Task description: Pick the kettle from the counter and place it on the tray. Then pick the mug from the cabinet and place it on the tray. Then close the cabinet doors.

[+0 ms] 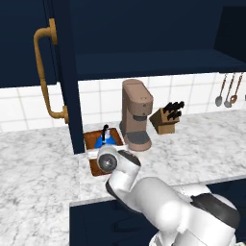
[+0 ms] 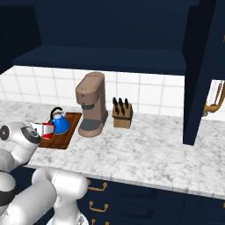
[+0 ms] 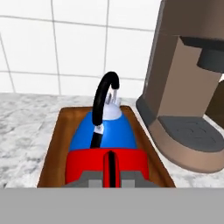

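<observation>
The blue kettle (image 1: 104,140) (image 2: 59,123) (image 3: 103,131) stands upright on the brown wooden tray (image 1: 91,139) (image 2: 66,137) (image 3: 52,148) on the marble counter (image 1: 202,144). My gripper (image 2: 41,130) (image 3: 110,175) is shut on the red mug (image 2: 46,129) (image 3: 87,162), held low over the tray's near end, right in front of the kettle. I cannot tell whether the mug touches the tray. Above, the navy cabinet (image 1: 144,48) stands open, its left door (image 1: 29,43) and right door (image 2: 204,66) swung out toward me.
A tall tan coffee machine (image 1: 136,115) (image 2: 91,103) (image 3: 188,87) stands close to the tray's right side. A knife block (image 1: 166,117) (image 2: 122,113) sits beyond it. Utensils (image 1: 227,91) hang on the tiled wall at the right. The open doors flank the arm.
</observation>
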